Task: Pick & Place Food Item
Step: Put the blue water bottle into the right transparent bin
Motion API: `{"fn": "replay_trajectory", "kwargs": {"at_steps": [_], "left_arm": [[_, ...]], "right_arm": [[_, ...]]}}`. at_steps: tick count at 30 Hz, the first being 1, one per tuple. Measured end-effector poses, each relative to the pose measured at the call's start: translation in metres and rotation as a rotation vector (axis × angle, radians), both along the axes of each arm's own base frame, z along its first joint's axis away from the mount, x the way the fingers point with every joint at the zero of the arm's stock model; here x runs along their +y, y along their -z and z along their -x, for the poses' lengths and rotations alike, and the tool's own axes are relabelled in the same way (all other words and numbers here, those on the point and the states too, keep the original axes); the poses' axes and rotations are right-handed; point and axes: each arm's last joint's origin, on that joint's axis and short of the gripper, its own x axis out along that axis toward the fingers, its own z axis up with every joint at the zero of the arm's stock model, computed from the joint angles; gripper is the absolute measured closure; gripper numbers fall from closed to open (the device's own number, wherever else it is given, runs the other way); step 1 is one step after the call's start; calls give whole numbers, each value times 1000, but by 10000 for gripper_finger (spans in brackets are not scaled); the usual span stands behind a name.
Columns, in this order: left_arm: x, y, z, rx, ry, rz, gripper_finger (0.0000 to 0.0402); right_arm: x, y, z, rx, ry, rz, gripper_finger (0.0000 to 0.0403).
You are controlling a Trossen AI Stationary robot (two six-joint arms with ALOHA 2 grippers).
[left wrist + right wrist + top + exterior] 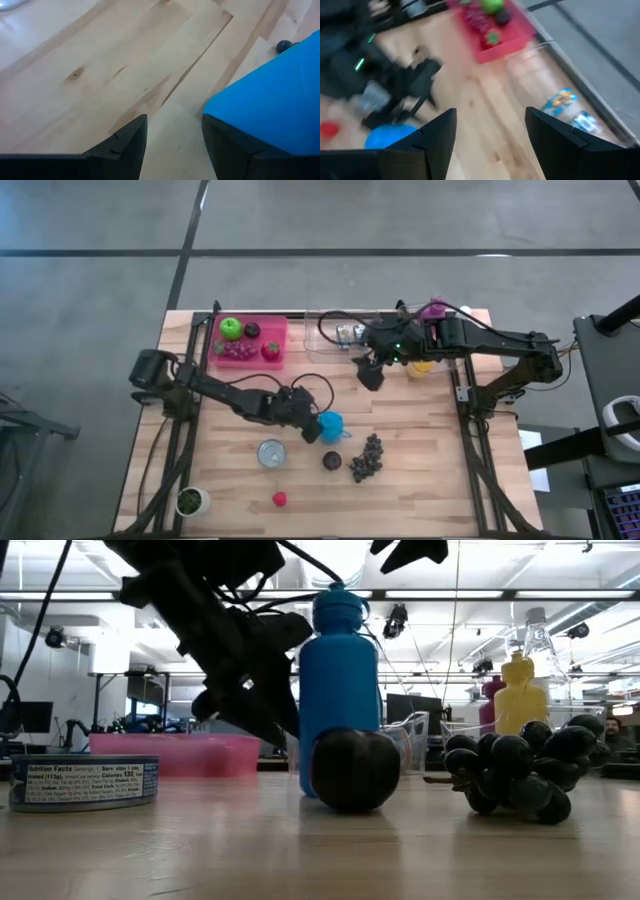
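Observation:
My left gripper stands open low over the table's middle, right beside an upright blue bottle on the gripper's right side. In the left wrist view the blue bottle shows past one finger, with bare wood in the gap. A dark plum and a bunch of dark grapes rest on the wood just nearer than the bottle. A red strawberry lies close to the near edge. My right gripper hangs open high above the table's far middle, holding nothing. My left gripper has one finger close against the blue bottle's side. Whether they touch I cannot tell. Nothing lies between the fingers.
A pink tray at the far left holds a green apple, a plum, grapes and a strawberry. A clear bin sits to the tray's right, with yellow and purple bottles beyond it. A tin can and a small plant pot stand nearer.

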Motion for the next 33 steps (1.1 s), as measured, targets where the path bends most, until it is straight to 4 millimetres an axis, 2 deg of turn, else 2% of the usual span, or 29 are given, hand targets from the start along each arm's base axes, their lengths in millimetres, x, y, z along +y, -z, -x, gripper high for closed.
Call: {"fn": "replay_trajectory", "kwargs": {"at_steps": [8,16,24,27,33], "left_arm": [[5,-27,22,56,-25,-47,203],[11,-76,52,-8,-11,-111,212],[16,-114,79,-99,45,-148,214],[17,-120,85,-115,45,-150,211],[18,-121,91,-89,47,-153,207]], "right_arm": [[20,3,0,44,-343,-30,168],[36,17,-5,30,-658,-41,175],[38,57,-29,-88,-655,-69,177],[40,72,-38,-123,-686,-96,179],[43,89,-51,-150,-752,-139,179]]}}
